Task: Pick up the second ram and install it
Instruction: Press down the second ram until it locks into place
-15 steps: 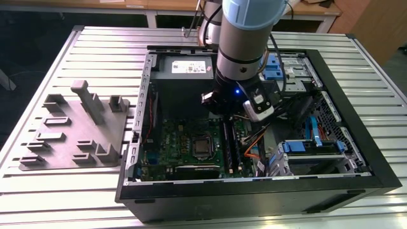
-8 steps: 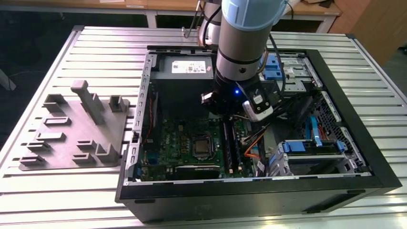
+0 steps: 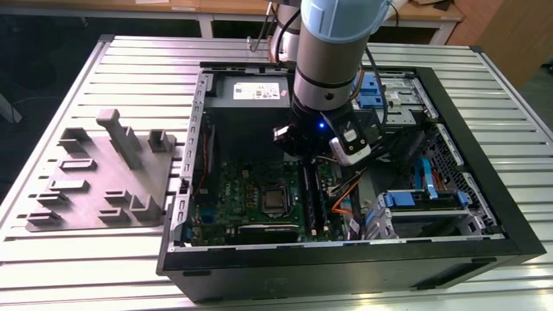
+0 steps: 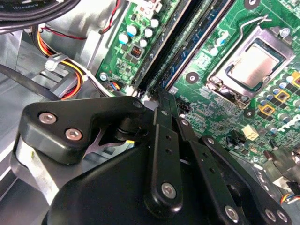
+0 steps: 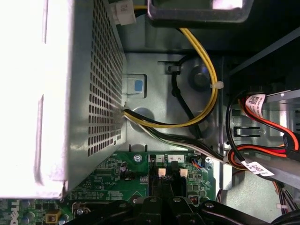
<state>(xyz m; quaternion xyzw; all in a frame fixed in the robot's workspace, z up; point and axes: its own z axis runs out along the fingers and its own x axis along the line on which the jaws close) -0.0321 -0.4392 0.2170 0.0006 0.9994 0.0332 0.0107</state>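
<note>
Second ram (image 4: 185, 33) in motherboard (image 4: 262, 122) slot | gripper (image 4: 159, 101) fingers closed above it

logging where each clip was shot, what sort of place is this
Most likely a robotics lab or test workbench: an open computer case lies on a slatted metal table, beside a grey fixture block, with the robot arm reaching over the motherboard.

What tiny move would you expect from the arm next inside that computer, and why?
Probably a short, slow push straight down toward the motherboard. The gripper sits right at one end of the long black memory slots, lined up along them, inside the open computer case. The second ram is not in its grasp, though the push is only a guess.
</note>
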